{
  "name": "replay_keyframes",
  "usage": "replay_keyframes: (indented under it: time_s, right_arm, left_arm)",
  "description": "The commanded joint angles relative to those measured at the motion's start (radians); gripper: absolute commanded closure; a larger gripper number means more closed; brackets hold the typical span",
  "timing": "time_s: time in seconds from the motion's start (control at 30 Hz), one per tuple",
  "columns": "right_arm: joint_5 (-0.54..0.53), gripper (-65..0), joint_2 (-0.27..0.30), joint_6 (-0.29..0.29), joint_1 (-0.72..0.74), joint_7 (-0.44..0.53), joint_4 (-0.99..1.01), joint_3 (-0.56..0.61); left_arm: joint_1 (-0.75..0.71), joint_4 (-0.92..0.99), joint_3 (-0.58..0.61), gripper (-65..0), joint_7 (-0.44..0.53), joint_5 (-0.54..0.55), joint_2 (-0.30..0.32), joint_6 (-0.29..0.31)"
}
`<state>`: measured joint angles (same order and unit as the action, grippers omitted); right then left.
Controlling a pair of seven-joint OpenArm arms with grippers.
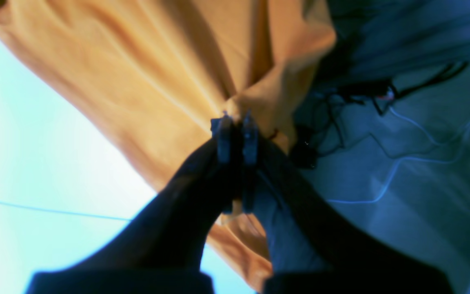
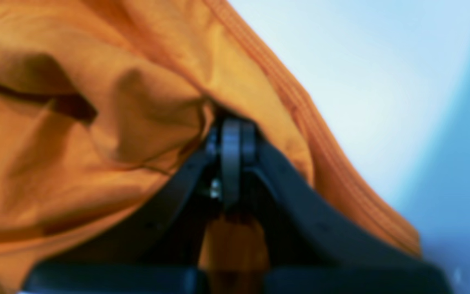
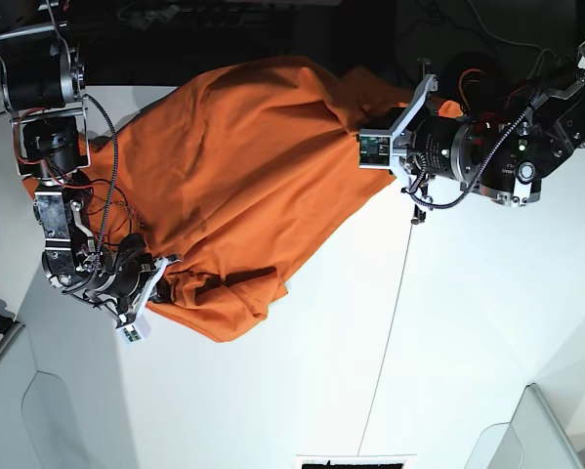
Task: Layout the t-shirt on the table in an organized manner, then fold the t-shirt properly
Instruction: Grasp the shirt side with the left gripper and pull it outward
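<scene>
Base view | t-shirt (image 3: pixel 238 186) bunched, upper-left tabletop (image 3: pixel 448 332) | left gripper (image 1: pixel 237 122) fingers pinching cloth at upper right | right gripper (image 2: pixel 231 126) fingers pinching lower-left edge | soft, light, limp: likely sags; hold hem or shoulder corners

Rumpled orange t-shirt (image 3: pixel 233 186) spread across white table (image 3: pixel 448 342).

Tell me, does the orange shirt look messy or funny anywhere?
Yes. The t-shirt is rumpled, not flat, and its lower corner is bunched into a folded lump. Both grippers, left and right, pinch it.
</scene>
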<state>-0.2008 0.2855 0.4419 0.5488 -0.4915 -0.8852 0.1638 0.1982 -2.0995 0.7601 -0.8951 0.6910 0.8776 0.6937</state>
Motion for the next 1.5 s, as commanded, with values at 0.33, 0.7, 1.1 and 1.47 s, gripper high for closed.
replay_keyframes:
  time_s: [0.33,0.7,1.1,1.47]
  right_arm:
    - [0.047,0.0,0.014,-0.080,0.008,-0.068,0.001,-0.237]
    - [0.038,0.0,0.013,-0.079,-0.008,-0.093,0.001,-0.352]
    - [0.035,0.0,0.011,-0.076,-0.031,-0.085,0.001,-0.352]
    - [0.036,0.0,0.011,-0.076,-0.031,-0.054,0.001,-0.351]
  left_arm:
    - [0.165,0.309,-0.009,0.0,0.107,-0.103,-0.223,0.004]
    - [0.322,0.466,-0.009,-15.1,0.072,0.037,-0.293,0.004]
    - [0.262,0.466,-0.009,-19.6,0.022,0.094,-0.293,0.004]
    - [0.222,0.429,-0.009,-13.2,-0.043,0.136,-0.289,0.004]
